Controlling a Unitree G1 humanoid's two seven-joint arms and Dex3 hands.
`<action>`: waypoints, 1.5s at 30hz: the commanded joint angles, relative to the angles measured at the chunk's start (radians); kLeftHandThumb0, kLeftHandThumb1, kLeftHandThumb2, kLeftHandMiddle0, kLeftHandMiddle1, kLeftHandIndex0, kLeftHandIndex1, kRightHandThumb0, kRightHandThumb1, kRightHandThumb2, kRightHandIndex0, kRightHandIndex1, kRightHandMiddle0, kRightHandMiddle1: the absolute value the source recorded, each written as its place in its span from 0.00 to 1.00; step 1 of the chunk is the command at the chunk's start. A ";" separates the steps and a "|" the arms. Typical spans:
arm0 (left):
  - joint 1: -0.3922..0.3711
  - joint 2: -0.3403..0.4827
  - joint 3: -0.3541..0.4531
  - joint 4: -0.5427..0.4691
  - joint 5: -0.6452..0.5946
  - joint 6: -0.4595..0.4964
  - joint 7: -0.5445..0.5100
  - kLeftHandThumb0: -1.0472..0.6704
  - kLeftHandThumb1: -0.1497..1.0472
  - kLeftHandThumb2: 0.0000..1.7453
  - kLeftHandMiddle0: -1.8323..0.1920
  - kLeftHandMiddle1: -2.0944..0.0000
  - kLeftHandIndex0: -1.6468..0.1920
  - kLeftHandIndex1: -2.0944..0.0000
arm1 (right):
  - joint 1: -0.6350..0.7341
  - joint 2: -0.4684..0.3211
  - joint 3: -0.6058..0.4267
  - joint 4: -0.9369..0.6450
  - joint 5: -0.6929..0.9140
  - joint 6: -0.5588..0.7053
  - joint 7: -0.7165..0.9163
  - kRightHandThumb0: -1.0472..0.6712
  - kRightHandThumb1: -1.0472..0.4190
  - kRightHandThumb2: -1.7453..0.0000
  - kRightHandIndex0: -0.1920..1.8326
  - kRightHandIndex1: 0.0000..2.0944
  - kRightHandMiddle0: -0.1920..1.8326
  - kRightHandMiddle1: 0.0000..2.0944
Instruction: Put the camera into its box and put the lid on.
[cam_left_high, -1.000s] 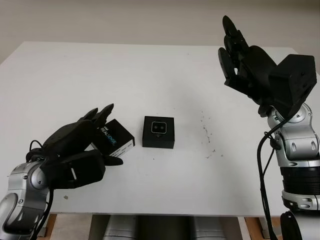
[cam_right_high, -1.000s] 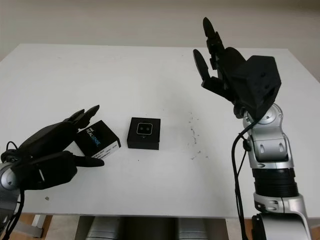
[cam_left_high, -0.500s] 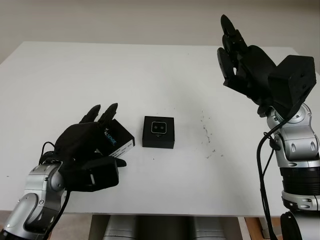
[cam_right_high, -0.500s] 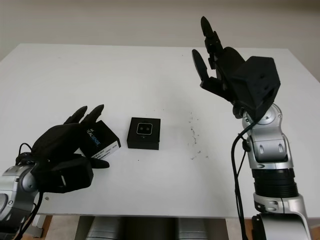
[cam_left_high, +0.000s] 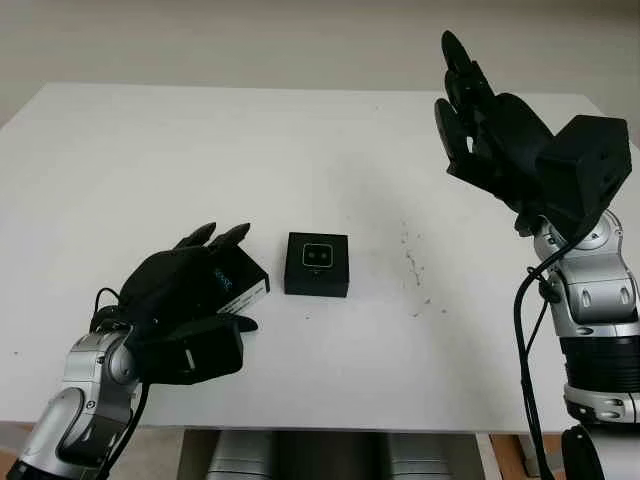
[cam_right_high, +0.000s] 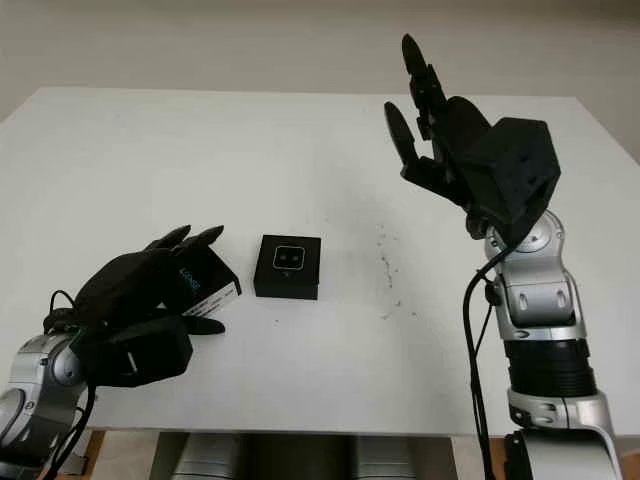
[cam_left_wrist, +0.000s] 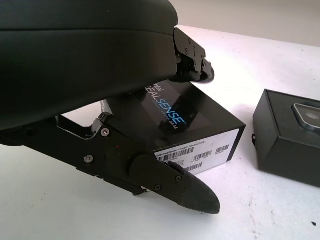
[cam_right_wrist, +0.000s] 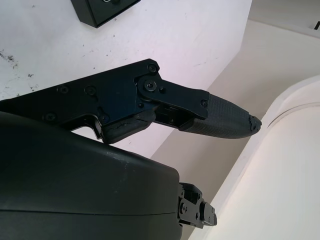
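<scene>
The left hand (cam_left_high: 185, 300) arches over the lid (cam_left_wrist: 192, 127), fingers above it and thumb (cam_left_wrist: 175, 182) just beside its labelled edge, not yet clamped. Just past those fingertips the open box (cam_left_high: 317, 264) holds the camera (cam_left_high: 317, 256). The right hand (cam_left_high: 490, 130) is raised, holding nothing.

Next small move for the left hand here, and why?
Probably close the left hand on the lid: its fingers already straddle it, and the camera sits in the open box beside it. The right hand is raised, open.
</scene>
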 joint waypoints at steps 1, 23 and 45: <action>0.002 -0.009 0.009 0.001 -0.009 -0.004 0.009 0.36 0.87 0.03 0.81 0.72 0.69 0.86 | -0.006 -0.011 -0.004 -0.004 0.004 -0.014 0.004 0.17 0.00 0.57 0.00 0.00 0.00 0.00; -0.024 0.011 0.091 0.084 -0.064 -0.232 0.203 0.54 0.92 0.03 0.75 0.16 0.74 0.29 | 0.007 0.014 -0.001 -0.021 0.019 0.002 -0.007 0.18 0.00 0.58 0.00 0.00 0.00 0.00; -0.468 -0.075 0.027 0.088 -0.396 0.118 -0.215 0.54 0.90 0.03 0.64 0.27 0.70 0.31 | 0.012 0.049 0.052 0.004 -0.018 -0.015 -0.032 0.18 0.00 0.61 0.00 0.01 0.01 0.01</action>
